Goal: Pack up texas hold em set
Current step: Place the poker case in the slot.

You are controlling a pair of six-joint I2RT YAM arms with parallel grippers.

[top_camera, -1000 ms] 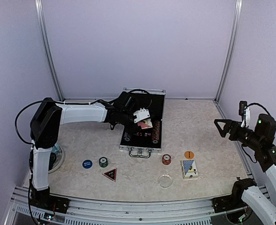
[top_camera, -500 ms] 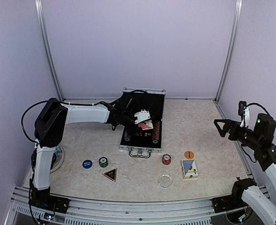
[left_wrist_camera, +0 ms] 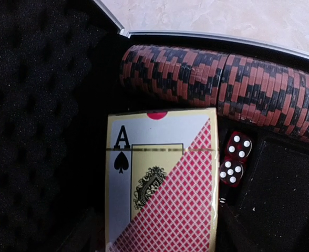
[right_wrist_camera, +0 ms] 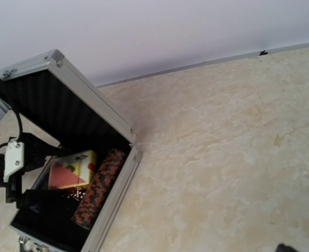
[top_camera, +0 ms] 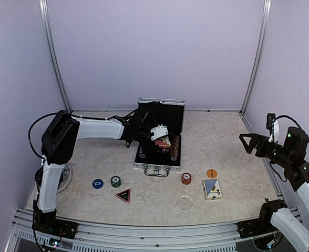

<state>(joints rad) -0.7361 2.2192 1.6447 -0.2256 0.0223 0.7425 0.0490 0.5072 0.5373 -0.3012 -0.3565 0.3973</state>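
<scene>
The left gripper (top_camera: 158, 137) hangs over the open silver case (top_camera: 157, 168), right above a red card deck (left_wrist_camera: 162, 181) that sits inside the case. I cannot tell if the gripper is apart or pinching the deck. Also inside the case are a row of red and black chips (left_wrist_camera: 223, 86) and a row of red dice (left_wrist_camera: 234, 157).

In front of the case, on the pale stone-look surface (top_camera: 228, 131), lie a blue button (top_camera: 97, 184), a green chip (top_camera: 115, 181), a dark triangle (top_camera: 123, 195), a red chip stack (top_camera: 186, 178), an orange button (top_camera: 212, 172) and a blue card deck (top_camera: 212, 188).

The right gripper (top_camera: 245, 143) is wide apart and holds nothing. It hangs far to the right of the case. Plain pale purple walls stand behind the case.
</scene>
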